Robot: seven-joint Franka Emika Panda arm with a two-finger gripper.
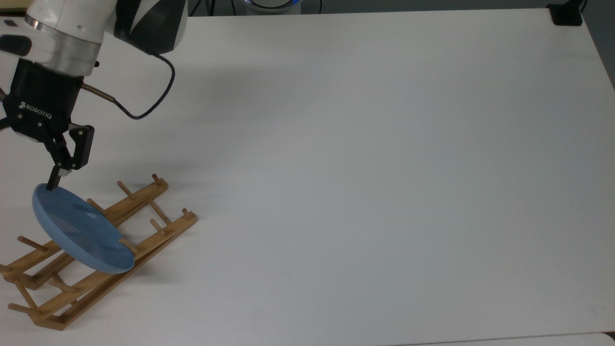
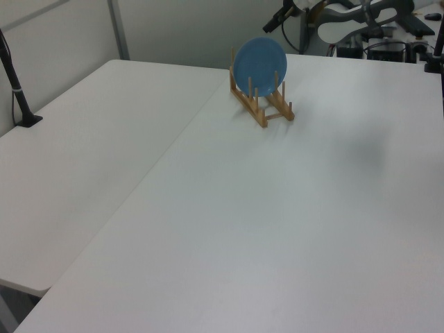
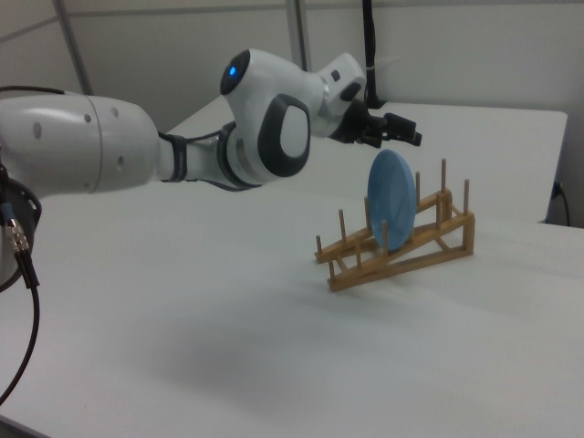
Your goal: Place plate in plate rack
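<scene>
White bench [image 1: 365,158] bare around the rack, nothing in the way; black clamp post [image 2: 15,82] well off to the side, grey wall panels behind. Plate [image 1: 79,229] stands on edge between the pegs of the plate rack [image 1: 144,226], just below the jaws. Jaws [image 1: 57,179] open, holding nothing, tips near the plate's top rim.

Smooth matt blue plate [image 1: 81,230], light-brown wooden plate rack [image 1: 144,226], smooth matt white table [image 1: 384,168]
</scene>
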